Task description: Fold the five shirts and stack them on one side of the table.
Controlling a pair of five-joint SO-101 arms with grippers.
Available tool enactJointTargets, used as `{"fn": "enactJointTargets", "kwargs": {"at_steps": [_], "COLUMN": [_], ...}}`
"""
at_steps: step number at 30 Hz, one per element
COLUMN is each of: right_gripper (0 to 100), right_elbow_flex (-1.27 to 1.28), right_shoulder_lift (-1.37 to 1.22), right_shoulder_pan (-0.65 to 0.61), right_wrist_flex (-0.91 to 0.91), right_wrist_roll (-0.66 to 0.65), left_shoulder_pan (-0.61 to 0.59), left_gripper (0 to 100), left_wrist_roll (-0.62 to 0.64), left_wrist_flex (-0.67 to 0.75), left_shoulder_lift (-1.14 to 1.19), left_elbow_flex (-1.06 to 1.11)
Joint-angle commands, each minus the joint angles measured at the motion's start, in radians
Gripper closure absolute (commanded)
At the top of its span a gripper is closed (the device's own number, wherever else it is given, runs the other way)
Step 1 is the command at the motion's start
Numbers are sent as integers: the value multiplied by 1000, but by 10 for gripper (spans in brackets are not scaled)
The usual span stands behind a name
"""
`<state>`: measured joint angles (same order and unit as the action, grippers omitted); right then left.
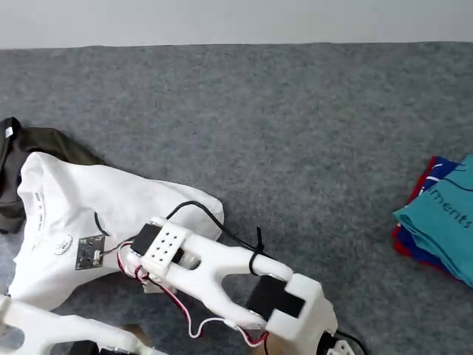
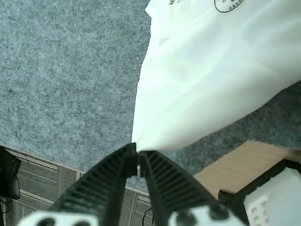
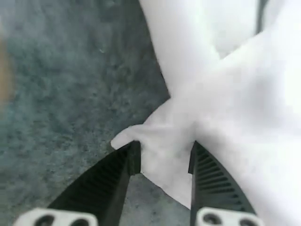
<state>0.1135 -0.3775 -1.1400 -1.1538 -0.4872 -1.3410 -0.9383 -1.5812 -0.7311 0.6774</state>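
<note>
A white shirt [image 1: 89, 214] lies spread at the left of the grey mat, partly over a dark olive shirt [image 1: 44, 140]. My left gripper [image 2: 138, 157] is shut on a corner of the white shirt [image 2: 207, 80], near the mat's front edge. My right gripper [image 3: 162, 157] is part open around a bunched fold of the white shirt [image 3: 225, 117]. In the high view the right arm [image 1: 222, 270] stretches from the bottom centre to the shirt's near edge, and the left arm [image 1: 59, 325] sits at the bottom left.
A folded stack [image 1: 443, 222] with a teal shirt over blue and red ones rests at the right edge. Bare grey mat [image 1: 295, 133] covers the middle and back. The wooden table edge [image 2: 240, 165] lies beside the left gripper.
</note>
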Motion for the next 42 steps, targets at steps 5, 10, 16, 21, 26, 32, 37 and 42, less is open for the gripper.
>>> {"fn": "enactJointTargets", "kwargs": {"at_steps": [5, 10, 16, 21, 26, 32, 37, 42], "right_gripper": [821, 824, 995, 988, 988, 988, 988, 988], "right_elbow_flex": [-155, -169, -192, -219, -273, -338, -381, -382], "right_shoulder_lift": [-84, -105, -82, -38, 33, 125, 137, 99], "right_shoulder_pan": [-12, -12, -7, 12, 113, 298, 438, 527], "right_wrist_flex": [-62, -62, -88, -168, -259, -303, -275, -197], "right_wrist_roll": [12, 12, 11, 11, 11, 3, -68, -94], "left_shoulder_pan": [0, 0, 0, 0, 0, 11, 103, 172], "left_gripper": [998, 998, 998, 998, 998, 998, 998, 998], "left_wrist_roll": [3, 3, 3, 3, 3, 9, 12, 89], "left_wrist_flex": [21, 21, 21, 20, 17, -17, -89, -115], "left_shoulder_lift": [-11, -11, -14, -15, -15, -15, -15, -15], "left_elbow_flex": [-4, -4, -4, -7, -12, -84, -140, -162]}}
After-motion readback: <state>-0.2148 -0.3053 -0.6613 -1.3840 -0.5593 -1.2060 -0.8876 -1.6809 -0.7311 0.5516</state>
